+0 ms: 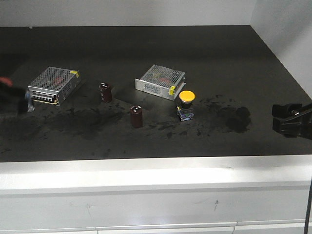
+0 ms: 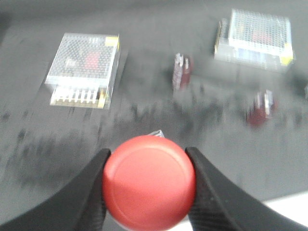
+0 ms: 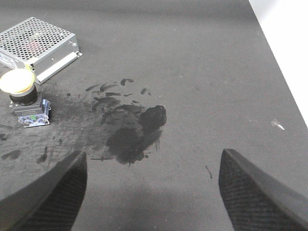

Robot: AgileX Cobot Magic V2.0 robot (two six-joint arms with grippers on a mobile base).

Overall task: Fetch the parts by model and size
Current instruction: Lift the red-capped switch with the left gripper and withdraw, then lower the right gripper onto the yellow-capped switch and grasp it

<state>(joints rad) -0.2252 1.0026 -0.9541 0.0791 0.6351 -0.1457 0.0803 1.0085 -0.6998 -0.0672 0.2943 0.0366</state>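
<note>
My left gripper is shut on the red-capped push-button switch; the round red cap fills the gap between both black fingers and hides the base. In the front view that gripper is a dark blur at the far left edge with a speck of red. The yellow-capped switch stands upright on its black-and-blue base on the dark table, right of centre. It also shows at the left of the right wrist view. My right gripper is open and empty, well to the right of it.
Two silver mesh-topped boxes lie at the back left and centre. Two dark maroon cylinders stand between them. Black smudges mark the table. A white wall borders the right side, a white ledge the front.
</note>
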